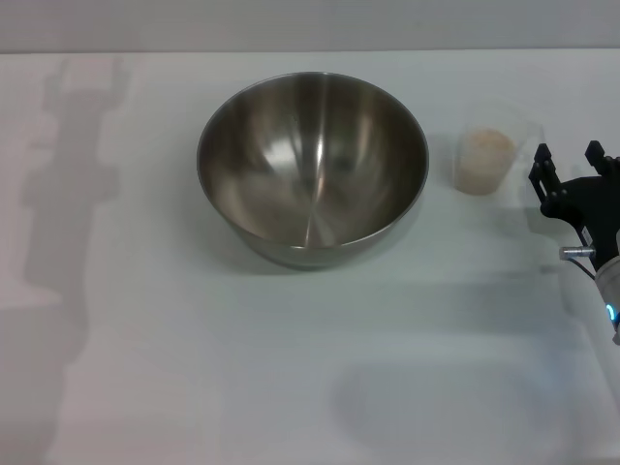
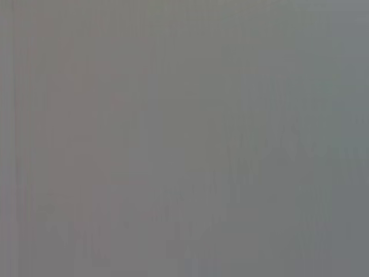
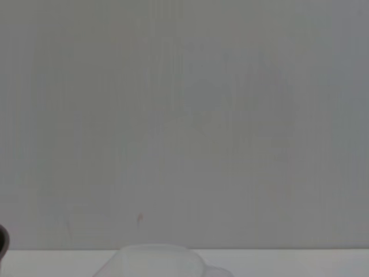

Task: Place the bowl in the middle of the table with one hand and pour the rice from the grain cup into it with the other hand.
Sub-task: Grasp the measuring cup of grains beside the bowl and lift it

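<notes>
The steel bowl (image 1: 313, 167) stands upright on the white table (image 1: 194, 368), a little behind its middle, and is empty inside. The clear grain cup (image 1: 489, 145) stands to the right of the bowl, apart from it, with pale rice (image 1: 484, 155) filling its lower part. My right gripper (image 1: 568, 167) is open and empty at the right edge, just right of the cup and not touching it. The cup's rim shows in the right wrist view (image 3: 158, 261). The left gripper is out of view; only its shadow falls on the table at the left.
A grey wall runs behind the table's far edge (image 1: 310, 50). The left wrist view shows only a plain grey surface.
</notes>
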